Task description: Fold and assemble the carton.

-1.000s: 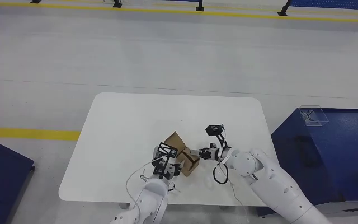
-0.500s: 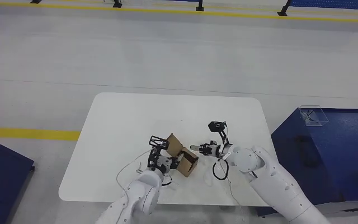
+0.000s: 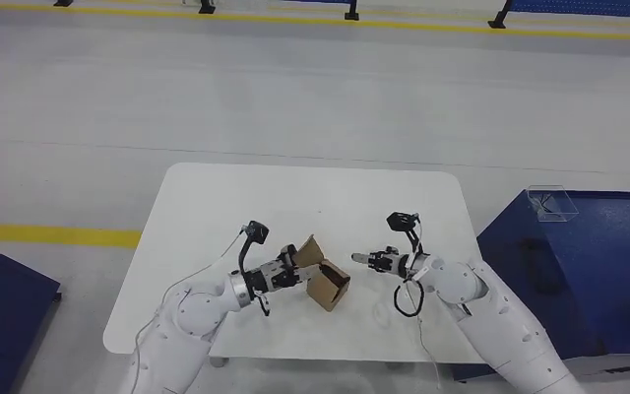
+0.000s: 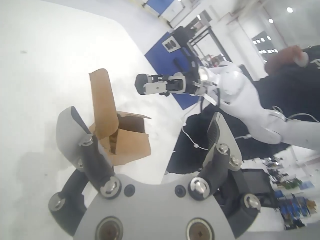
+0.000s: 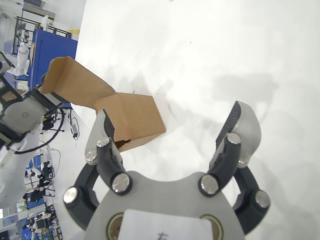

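A small brown carton sits near the front middle of the white table, its top open and one long flap standing up. My left gripper is at the carton's left side, fingers wide apart. In the left wrist view the raised flap stands between the spread fingers, close to one pad, and the open box lies just past it. My right gripper is open a short way right of the carton. The right wrist view has the carton next to one finger.
A blue cabinet stands just off the table's right edge, and another blue unit is on the floor at the left. The table's near edge runs close in front of the carton. A loose cable hangs under the right wrist.
The left arm has swung from the table's front round to the carton's left side. The right gripper has drawn back to the right, off the carton. The flap now stands more upright.
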